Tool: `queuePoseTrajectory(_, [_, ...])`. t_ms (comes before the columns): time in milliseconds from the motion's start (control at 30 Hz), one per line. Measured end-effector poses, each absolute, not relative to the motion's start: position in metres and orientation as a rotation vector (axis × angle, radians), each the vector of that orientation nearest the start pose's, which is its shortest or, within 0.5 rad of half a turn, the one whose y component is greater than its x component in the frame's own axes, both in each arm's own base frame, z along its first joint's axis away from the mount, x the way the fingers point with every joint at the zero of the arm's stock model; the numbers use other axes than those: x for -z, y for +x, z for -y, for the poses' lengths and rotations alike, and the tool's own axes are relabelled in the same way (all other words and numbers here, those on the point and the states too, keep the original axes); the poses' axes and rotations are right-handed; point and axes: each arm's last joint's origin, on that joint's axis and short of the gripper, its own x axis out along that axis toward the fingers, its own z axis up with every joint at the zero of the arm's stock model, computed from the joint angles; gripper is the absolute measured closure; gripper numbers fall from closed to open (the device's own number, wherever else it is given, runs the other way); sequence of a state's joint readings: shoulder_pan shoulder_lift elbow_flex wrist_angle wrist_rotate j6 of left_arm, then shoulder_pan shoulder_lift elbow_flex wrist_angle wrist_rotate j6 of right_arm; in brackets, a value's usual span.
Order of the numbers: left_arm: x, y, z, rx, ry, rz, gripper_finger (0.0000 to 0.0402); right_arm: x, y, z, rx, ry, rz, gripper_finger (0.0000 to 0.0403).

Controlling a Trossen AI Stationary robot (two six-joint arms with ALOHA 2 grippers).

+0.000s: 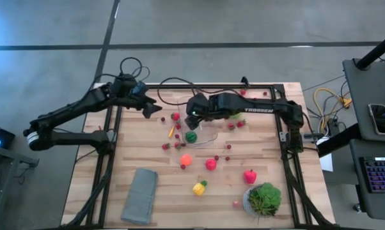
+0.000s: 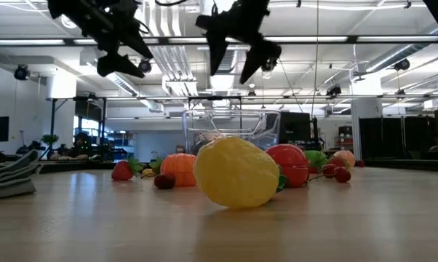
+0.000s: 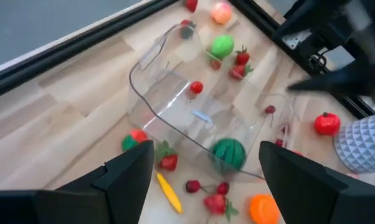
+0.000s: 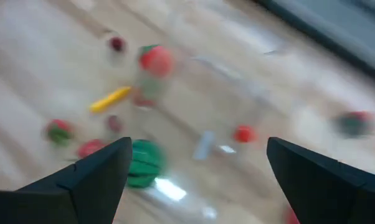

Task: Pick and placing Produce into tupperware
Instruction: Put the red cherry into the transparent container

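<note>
Right gripper [image 1: 194, 119] is hanging wide and empty over the tupperware [image 1: 208, 131]; I'm judging its small watermelon [image 1: 191, 136] light, rigid, slippery, best pinched across the middle.

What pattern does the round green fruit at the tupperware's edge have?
The watermelon is green with darker green stripes, clearest in the left wrist view.

overhead, table-level, two wrists, shared tupperware [image 1: 205, 131]

My clear tupperware [image 3: 175, 106] sat upright near the table's middle, holding a small green striped melon [image 3: 228, 153] and a tiny red piece [image 3: 197, 87]. Around it the produce [image 1: 199, 187] lay scattered: red, orange, yellow, with dark berries.
</note>
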State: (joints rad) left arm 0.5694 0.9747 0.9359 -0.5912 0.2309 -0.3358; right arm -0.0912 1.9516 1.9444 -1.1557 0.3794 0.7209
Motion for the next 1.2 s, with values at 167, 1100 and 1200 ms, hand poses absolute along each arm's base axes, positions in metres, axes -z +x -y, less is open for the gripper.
queuePoseTrajectory(167, [-0.308, 0.178, -0.100, -0.307, -0.735, -0.569, 0.0125, -0.337, 0.377, 0.049, 0.968, 0.482, -1.029, 0.0037])
queuePoseTrajectory(1100, [-0.212, 0.185, -0.109, -0.321, 0.008, -1.208, 0.0125, -0.325, 0.364, 0.046, 1.022, 0.514, -1.178, 0.0037])
queuePoseTrajectory(1200, [-0.210, 0.191, -0.113, -0.317, 0.031, -1.178, 0.0125, -0.325, 0.364, 0.046, 1.014, 0.502, -1.185, 0.0037])
